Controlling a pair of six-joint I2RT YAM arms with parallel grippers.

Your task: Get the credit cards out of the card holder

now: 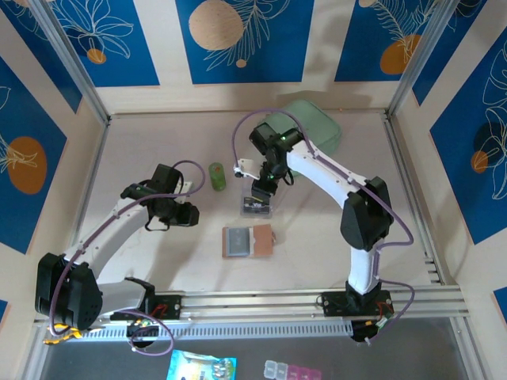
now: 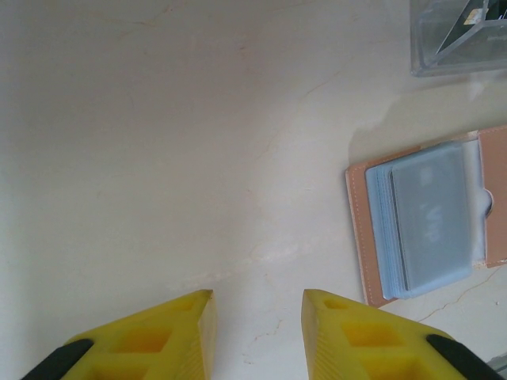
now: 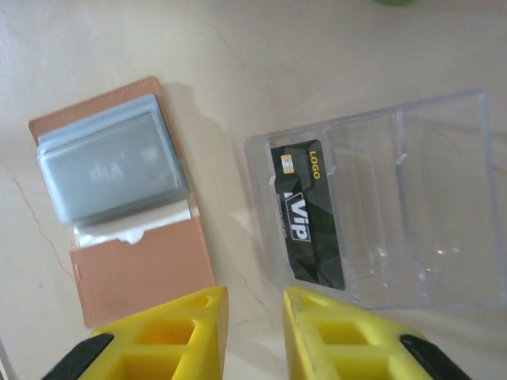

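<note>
The card holder (image 1: 248,241) lies open on the table, tan leather (image 3: 142,277) outside and grey-blue sleeves inside. A pale credit card (image 3: 115,170) marked VIP sits in the top sleeve (image 2: 432,214). A black credit card (image 3: 307,214) lies inside the clear plastic box (image 3: 396,206) just behind the holder. My right gripper (image 3: 255,317) hovers over the box's near edge, open, nothing between its fingers. To the left of the holder (image 2: 358,229), my left gripper (image 2: 257,317) is open over bare table and holds nothing.
A green cylinder (image 1: 217,176) stands left of the clear box (image 1: 257,206). A pale green translucent container (image 1: 309,127) rests at the back right. Tall walls stand on three sides of the table. Bare table lies left of the holder and in front of it.
</note>
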